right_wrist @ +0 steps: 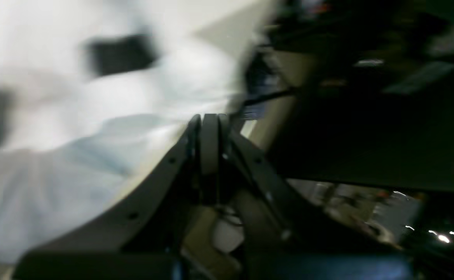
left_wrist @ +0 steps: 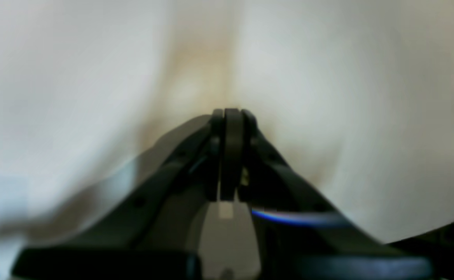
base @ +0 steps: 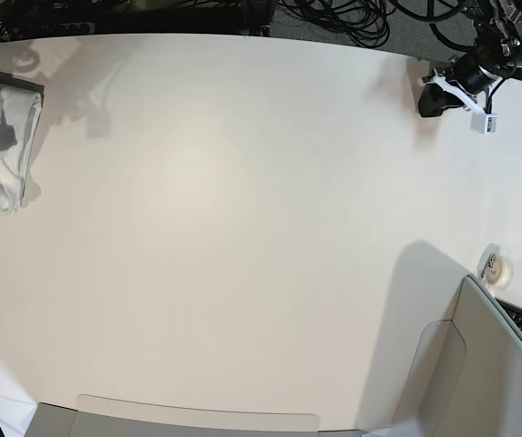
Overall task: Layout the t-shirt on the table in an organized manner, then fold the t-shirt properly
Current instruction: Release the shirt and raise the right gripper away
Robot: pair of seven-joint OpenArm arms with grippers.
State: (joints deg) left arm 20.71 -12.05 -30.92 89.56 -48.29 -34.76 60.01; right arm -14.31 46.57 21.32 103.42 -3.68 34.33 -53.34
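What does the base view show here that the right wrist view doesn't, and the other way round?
Only the base view shows the whole table, with the t-shirt folded at its far left edge and the left gripper over the top right corner. Only the right wrist view shows the right gripper, jaws shut, and the dark room beyond the table edge. Both show the white t-shirt.

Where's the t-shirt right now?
In the base view the t-shirt lies folded at the far left edge of the table, near its top-left corner. The rest of the tabletop holds no cloth.
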